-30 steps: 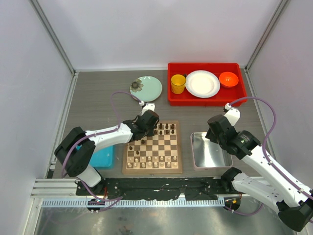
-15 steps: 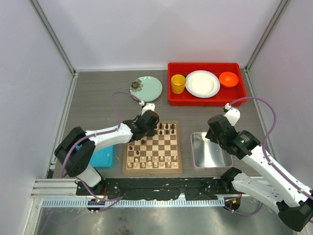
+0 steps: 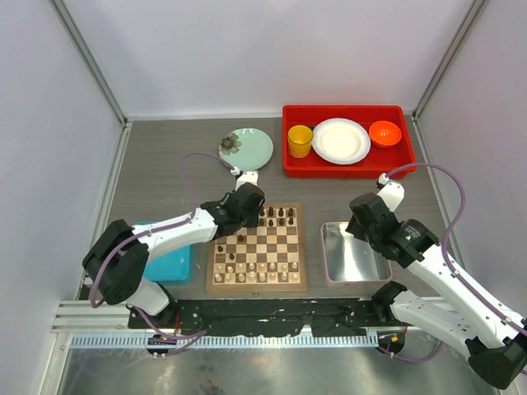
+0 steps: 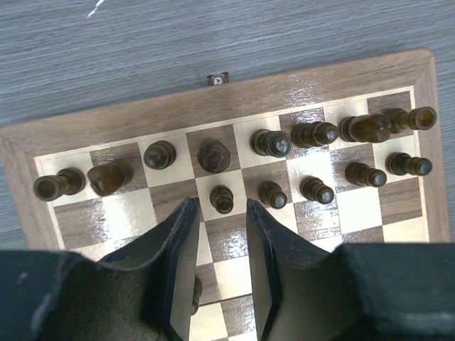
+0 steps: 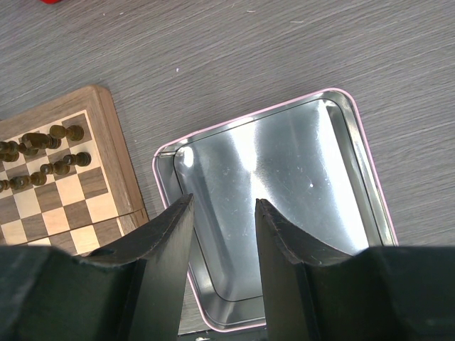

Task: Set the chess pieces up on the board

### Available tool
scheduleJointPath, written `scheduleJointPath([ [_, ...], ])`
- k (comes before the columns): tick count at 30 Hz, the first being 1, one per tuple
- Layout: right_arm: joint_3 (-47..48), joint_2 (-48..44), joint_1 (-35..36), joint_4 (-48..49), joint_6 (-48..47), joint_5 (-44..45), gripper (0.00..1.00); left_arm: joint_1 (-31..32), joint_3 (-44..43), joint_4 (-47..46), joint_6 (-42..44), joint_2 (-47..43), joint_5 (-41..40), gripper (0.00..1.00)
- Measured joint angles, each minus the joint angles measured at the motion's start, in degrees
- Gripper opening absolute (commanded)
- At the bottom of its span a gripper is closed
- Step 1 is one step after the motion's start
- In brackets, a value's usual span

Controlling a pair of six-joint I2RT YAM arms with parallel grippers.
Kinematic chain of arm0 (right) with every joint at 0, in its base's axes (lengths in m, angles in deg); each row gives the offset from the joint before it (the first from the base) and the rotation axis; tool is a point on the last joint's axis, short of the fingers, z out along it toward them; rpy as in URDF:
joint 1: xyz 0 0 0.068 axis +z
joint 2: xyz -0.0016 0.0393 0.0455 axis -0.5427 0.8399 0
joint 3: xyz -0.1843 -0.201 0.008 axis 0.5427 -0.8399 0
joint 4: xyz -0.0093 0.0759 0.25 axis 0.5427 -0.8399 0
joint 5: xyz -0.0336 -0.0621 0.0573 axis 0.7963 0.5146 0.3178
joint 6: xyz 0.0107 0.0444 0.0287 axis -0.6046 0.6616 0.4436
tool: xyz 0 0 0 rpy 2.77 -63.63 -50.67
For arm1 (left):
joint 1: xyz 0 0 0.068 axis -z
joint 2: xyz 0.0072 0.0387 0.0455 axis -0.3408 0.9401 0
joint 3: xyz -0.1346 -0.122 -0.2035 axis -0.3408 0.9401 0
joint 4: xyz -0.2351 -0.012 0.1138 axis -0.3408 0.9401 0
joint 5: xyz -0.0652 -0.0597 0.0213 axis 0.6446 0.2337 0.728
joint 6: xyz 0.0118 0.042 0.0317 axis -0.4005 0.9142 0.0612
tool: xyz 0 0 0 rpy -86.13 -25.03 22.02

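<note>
The wooden chessboard lies at the table's front centre. Dark chess pieces stand in its two far rows, and pale pieces stand in the near rows. My left gripper is open and empty above the board's far left part, its jaws either side of a dark pawn without touching it. My right gripper is open and empty above the silver tray, right of the board.
A blue tray lies left of the board under the left arm. A red bin with a yellow cup, a white plate and an orange bowl is at the back right. A green plate is at the back.
The left arm has risen a little over the board's far left corner. The right arm has not moved.
</note>
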Motion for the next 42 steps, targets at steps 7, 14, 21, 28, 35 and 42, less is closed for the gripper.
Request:
scheduleJointPath([
  [7, 0.0, 0.0, 0.0, 0.0, 0.0, 0.0, 0.45, 0.0, 0.0, 4.6, -0.2, -6.1, -0.1, 0.37],
  [14, 0.0, 0.0, -0.3, 0.0, -0.2, 0.2, 0.45, 0.0, 0.9, 11.8, -2.6, -13.1, 0.2, 0.37],
  [21, 0.0, 0.0, -0.3, 0.0, -0.2, 0.2, 0.45, 0.0, 8.2, 14.0, -5.9, -17.8, 3.4, 0.4],
  [28, 0.0, 0.3, -0.3, 0.0, -0.2, 0.2, 0.45, 0.0, 10.2, 12.5, -6.8, -17.9, 6.3, 0.41],
  [35, 0.0, 0.2, -0.3, 0.0, -0.2, 0.2, 0.45, 0.0, 10.2, 9.6, -6.7, -17.2, 6.6, 0.42],
  [42, 0.0, 0.2, -0.3, 0.0, -0.2, 0.2, 0.45, 0.0, 10.2, 8.7, -6.3, -13.7, 6.3, 0.41],
])
